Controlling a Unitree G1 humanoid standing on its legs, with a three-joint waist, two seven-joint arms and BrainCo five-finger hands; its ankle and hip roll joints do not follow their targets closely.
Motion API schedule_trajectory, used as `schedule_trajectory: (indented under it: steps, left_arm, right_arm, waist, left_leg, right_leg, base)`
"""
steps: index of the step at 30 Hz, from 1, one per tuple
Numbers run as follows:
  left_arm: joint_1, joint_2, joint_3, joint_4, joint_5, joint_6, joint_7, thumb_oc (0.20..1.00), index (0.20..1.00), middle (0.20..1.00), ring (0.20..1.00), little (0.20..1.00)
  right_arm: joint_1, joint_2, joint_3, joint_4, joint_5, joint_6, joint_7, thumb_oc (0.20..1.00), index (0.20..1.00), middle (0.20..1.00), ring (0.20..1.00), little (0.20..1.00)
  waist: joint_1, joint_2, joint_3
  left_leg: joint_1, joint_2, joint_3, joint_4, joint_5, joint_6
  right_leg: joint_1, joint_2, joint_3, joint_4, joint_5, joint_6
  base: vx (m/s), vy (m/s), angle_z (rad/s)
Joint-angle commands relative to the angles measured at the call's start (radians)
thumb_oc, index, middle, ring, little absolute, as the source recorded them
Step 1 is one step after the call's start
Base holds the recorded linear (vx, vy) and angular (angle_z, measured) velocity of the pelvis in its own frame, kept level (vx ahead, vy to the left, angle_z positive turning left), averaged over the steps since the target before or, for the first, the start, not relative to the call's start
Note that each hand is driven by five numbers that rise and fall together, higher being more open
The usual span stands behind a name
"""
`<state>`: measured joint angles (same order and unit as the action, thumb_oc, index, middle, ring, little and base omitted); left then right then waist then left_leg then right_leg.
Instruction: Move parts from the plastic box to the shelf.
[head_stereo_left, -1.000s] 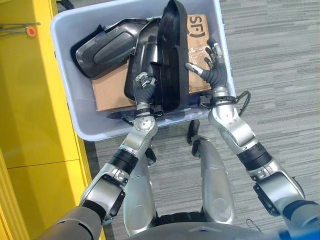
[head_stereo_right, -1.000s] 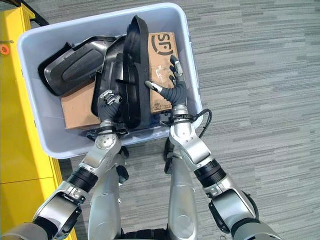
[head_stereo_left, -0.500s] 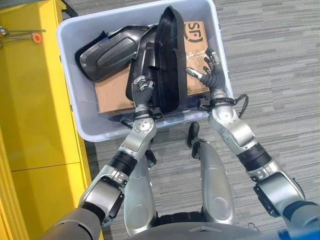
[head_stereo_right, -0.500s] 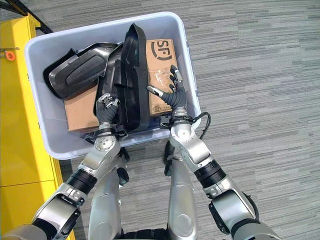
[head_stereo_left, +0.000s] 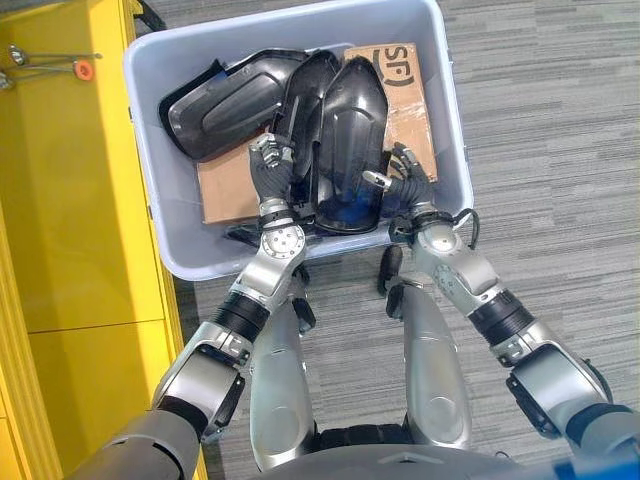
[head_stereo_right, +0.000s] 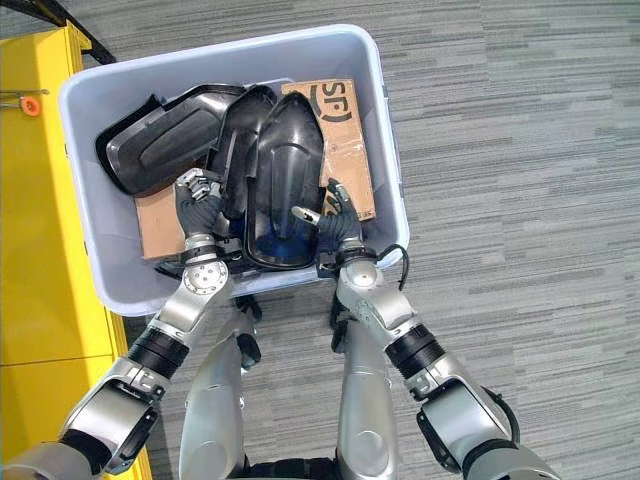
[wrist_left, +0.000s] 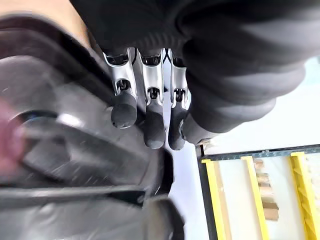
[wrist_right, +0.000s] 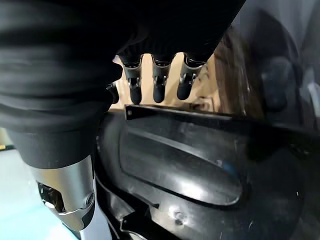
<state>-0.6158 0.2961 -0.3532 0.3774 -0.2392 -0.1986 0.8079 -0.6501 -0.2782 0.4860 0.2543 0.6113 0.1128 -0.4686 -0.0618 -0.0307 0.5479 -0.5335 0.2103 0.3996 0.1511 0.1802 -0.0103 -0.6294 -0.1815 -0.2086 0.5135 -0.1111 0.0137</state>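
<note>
A pale grey plastic box (head_stereo_left: 150, 200) on the floor holds several black moulded parts on a sheet of cardboard (head_stereo_left: 405, 100). The largest black part (head_stereo_left: 345, 150) leans back toward me with its hollow side up, between both hands near the box's near wall. My left hand (head_stereo_left: 268, 172) is at the left edge of the middle black part with curled fingers (wrist_left: 150, 125). At the largest part's right rim, my right hand (head_stereo_left: 402, 178) has its thumb inside the hollow and its fingers (wrist_right: 157, 87) past the rim. Another black part (head_stereo_left: 215, 100) lies at the box's far left.
The yellow shelf (head_stereo_left: 60, 200) stands close along the box's left side, with an orange knob (head_stereo_left: 85, 70) on it. Grey carpet (head_stereo_left: 550, 150) stretches to the right of the box.
The large part stood upright on its edge; now it has tipped back toward me, hollow side up. Both hands came nearer the box's near wall, and the right hand stayed open.
</note>
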Motion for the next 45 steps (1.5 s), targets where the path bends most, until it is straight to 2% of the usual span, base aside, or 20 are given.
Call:
schedule_trajectory:
  steps: [1, 5, 7, 16, 19, 20, 21, 22, 35, 39, 45]
  left_arm:
    - [-0.05, 0.032, -0.015, -0.064, 0.105, -0.016, 0.057, 0.2, 0.2, 0.2, 0.2, 0.2]
    - [-0.061, 0.039, -0.014, -0.068, 0.086, -0.027, 0.044, 0.2, 0.2, 0.2, 0.2, 0.2]
    - [-0.067, 0.038, -0.017, -0.069, 0.075, -0.028, 0.035, 0.2, 0.2, 0.2, 0.2, 0.2]
    - [-0.085, 0.034, -0.033, -0.047, 0.067, -0.061, -0.018, 0.2, 0.2, 0.2, 0.2, 0.2]
    - [-0.084, 0.031, -0.036, -0.057, 0.095, -0.055, -0.033, 0.2, 0.2, 0.2, 0.2, 0.2]
    - [-0.081, 0.031, -0.042, -0.065, 0.113, -0.047, -0.037, 0.247, 0.247, 0.247, 0.247, 0.247]
    - [-0.08, 0.032, -0.045, -0.069, 0.121, -0.044, -0.037, 0.42, 0.42, 0.42, 0.42, 0.42]
    - [-0.081, 0.035, -0.054, -0.079, 0.153, -0.025, -0.031, 1.0, 1.0, 1.0, 1.0, 1.0]
    - [-0.038, 0.049, -0.085, -0.082, 0.162, 0.046, -0.088, 1.0, 1.0, 1.0, 1.0, 1.0]
    - [-0.024, 0.061, -0.092, -0.083, 0.201, 0.096, -0.055, 1.0, 1.0, 1.0, 1.0, 1.0]
    - [0.01, 0.069, -0.076, -0.066, 0.176, 0.149, 0.015, 1.0, 1.0, 1.0, 1.0, 1.0]
  right_arm:
    - [-0.021, 0.019, -0.017, -0.045, 0.059, -0.061, 0.034, 1.0, 1.0, 1.0, 1.0, 1.0]
    - [-0.039, 0.027, -0.011, -0.022, 0.093, -0.046, 0.085, 1.0, 1.0, 1.0, 1.0, 1.0]
    - [-0.047, 0.035, -0.002, -0.011, 0.089, -0.05, 0.075, 1.0, 1.0, 1.0, 1.0, 1.0]
    - [-0.079, 0.035, -0.016, 0.066, 0.074, -0.081, -0.032, 1.0, 1.0, 1.0, 1.0, 1.0]
    - [-0.074, 0.024, -0.035, 0.067, 0.057, -0.077, -0.057, 1.0, 1.0, 1.0, 1.0, 1.0]
    - [-0.067, 0.017, -0.044, 0.065, 0.046, -0.07, -0.059, 1.0, 1.0, 1.0, 1.0, 1.0]
    - [-0.064, 0.014, -0.046, 0.065, 0.042, -0.068, -0.058, 1.0, 1.0, 1.0, 1.0, 1.0]
    - [-0.058, 0.006, -0.055, 0.06, 0.038, -0.055, -0.051, 1.0, 1.0, 1.0, 1.0, 1.0]
    - [-0.029, -0.022, -0.075, 0.044, 0.034, -0.024, -0.05, 1.0, 1.0, 1.0, 1.0, 1.0]
    - [-0.022, -0.029, -0.072, 0.038, 0.015, -0.028, -0.041, 1.0, 1.0, 1.0, 1.0, 1.0]
    - [-0.023, -0.032, -0.064, 0.031, -0.013, -0.039, -0.044, 1.0, 1.0, 1.0, 1.0, 1.0]
  waist:
    - [0.016, -0.009, -0.028]
    - [0.023, -0.007, -0.028]
    - [0.026, -0.006, -0.028]
    - [0.026, 0.0, -0.028]
    - [0.019, 0.0, -0.028]
    - [0.015, 0.0, -0.028]
    - [0.014, 0.0, -0.028]
    - [0.009, 0.002, -0.028]
    - [-0.002, 0.018, -0.028]
    - [0.001, 0.024, -0.028]
    - [0.013, 0.031, -0.028]
  left_leg:
    - [0.046, 0.04, -0.003, 0.137, -0.199, -0.102]
    - [0.044, 0.041, -0.009, 0.139, -0.199, -0.104]
    - [0.043, 0.042, -0.01, 0.139, -0.198, -0.105]
    - [0.048, 0.038, -0.009, 0.125, -0.193, -0.108]
    - [0.05, 0.038, -0.005, 0.124, -0.195, -0.107]
    - [0.049, 0.038, -0.003, 0.124, -0.195, -0.106]
    - [0.049, 0.038, -0.002, 0.124, -0.196, -0.106]
    - [0.046, 0.039, 0.001, 0.125, -0.197, -0.106]
    - [0.038, 0.032, 0.013, 0.115, -0.193, -0.108]
    - [0.032, 0.031, 0.014, 0.115, -0.192, -0.107]
    - [0.024, 0.026, 0.007, 0.112, -0.189, -0.109]
  right_leg:
    - [0.044, -0.01, -0.021, -0.142, 0.05, 0.078]
    - [0.042, -0.012, -0.024, -0.138, 0.048, 0.075]
    - [0.043, -0.013, -0.026, -0.138, 0.047, 0.074]
    - [0.042, -0.01, -0.026, -0.147, 0.053, 0.075]
    - [0.041, -0.008, -0.022, -0.15, 0.055, 0.077]
    - [0.039, -0.008, -0.02, -0.152, 0.056, 0.077]
    - [0.039, -0.008, -0.019, -0.152, 0.056, 0.078]
    - [0.033, -0.008, -0.016, -0.151, 0.057, 0.079]
    - [0.019, -0.011, -0.01, -0.163, 0.063, 0.086]
    - [0.013, -0.014, -0.013, -0.161, 0.063, 0.087]
    - [0.009, -0.019, -0.019, -0.161, 0.062, 0.088]
  base:
    - [0.0, 0.0, 0.0]
    - [0.01, -0.017, 0.0]
    - [0.01, -0.036, 0.01]
    - [0.0, 0.0, 0.0]
    - [0.0, 0.0, 0.0]
    - [0.0, 0.0, 0.0]
    - [0.0, 0.0, 0.0]
    - [0.0, 0.0, 0.0]
    - [0.0, 0.009, -0.01]
    - [0.0, 0.0, 0.0]
    - [0.0, 0.0, 0.0]
